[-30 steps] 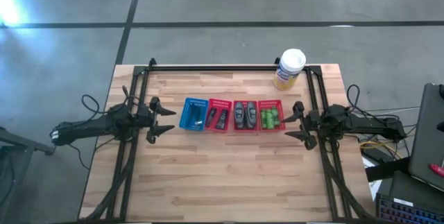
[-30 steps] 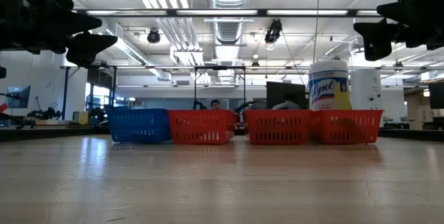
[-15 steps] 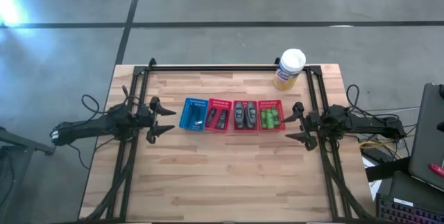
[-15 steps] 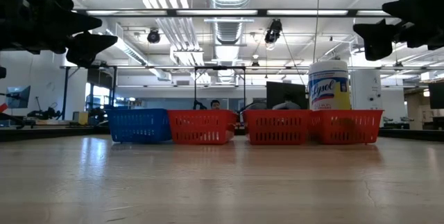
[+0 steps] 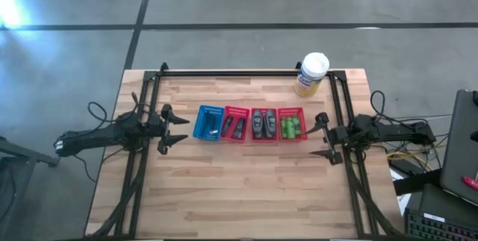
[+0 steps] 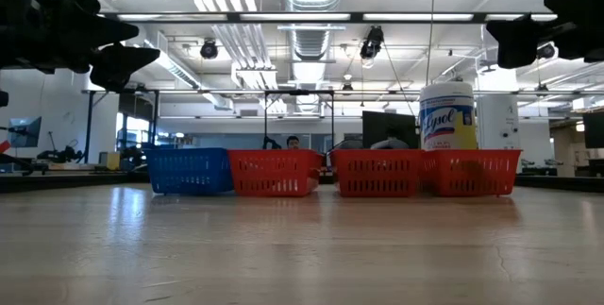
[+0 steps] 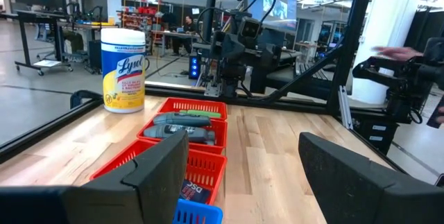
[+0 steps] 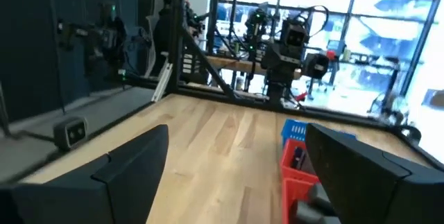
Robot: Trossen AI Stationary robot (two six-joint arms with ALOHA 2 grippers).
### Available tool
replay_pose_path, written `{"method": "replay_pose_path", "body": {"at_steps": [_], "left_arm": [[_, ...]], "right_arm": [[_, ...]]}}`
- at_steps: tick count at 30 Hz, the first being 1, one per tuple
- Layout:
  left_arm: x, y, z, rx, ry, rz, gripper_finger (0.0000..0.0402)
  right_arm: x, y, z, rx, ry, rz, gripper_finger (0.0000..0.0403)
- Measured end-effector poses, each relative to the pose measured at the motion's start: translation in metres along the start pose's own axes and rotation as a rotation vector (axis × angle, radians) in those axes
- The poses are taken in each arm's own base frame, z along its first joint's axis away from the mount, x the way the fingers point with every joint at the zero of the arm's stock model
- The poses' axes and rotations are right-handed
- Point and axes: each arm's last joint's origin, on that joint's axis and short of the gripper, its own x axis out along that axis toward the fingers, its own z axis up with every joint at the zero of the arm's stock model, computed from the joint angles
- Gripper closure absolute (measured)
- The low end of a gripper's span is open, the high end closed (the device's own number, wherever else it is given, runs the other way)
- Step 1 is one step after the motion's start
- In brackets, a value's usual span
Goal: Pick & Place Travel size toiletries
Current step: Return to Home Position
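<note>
Four small mesh baskets stand in a row mid-table, one blue (image 5: 209, 122) and three red (image 5: 263, 124). The toiletries lie inside them: green bottles (image 5: 292, 127) in the rightmost, grey oval pieces (image 5: 261, 124) (image 7: 182, 123) beside it, and dark items (image 5: 235, 127) in the third. A dark piece (image 5: 213, 131) sits in the blue basket. My left gripper (image 5: 183, 129) (image 7: 243, 148) hovers open just left of the blue basket, above the table. My right gripper (image 5: 315, 136) (image 8: 236, 141) hovers open just right of the green-bottle basket. Both are empty.
A large white-lidded yellow-labelled canister (image 5: 311, 74) (image 6: 446, 114) stands near the far edge, behind the rightmost basket. Black frame rails (image 5: 246, 73) run along the far edge and down both sides. Bare wood (image 5: 246, 189) lies between the baskets and the near edge.
My right gripper has drawn back a little toward the table's right edge, away from the baskets, and is still open. The left arm and the baskets have kept still.
</note>
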Motion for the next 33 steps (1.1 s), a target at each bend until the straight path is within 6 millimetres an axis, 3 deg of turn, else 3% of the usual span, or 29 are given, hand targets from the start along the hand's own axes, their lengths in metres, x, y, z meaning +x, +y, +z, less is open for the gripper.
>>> {"method": "replay_pose_path", "body": {"at_steps": [11,19,33], "left_arm": [[0.0000,0.0000,-0.0001,0.000,0.001,0.000,0.0122],[0.0000,0.0000,-0.0001,0.000,0.001,0.000,0.0122],[0.0000,0.0000,-0.0001,0.000,0.001,0.000,0.0122]], "right_arm": [[0.0009,-0.0018,-0.0022,0.288,0.020,-0.055,0.0040],[-0.0001,-0.0087,-0.0029,0.142,0.028,-0.295,0.0039],[0.0001,-0.0091,-0.0034,0.169,0.030,-0.312,0.0039]]}}
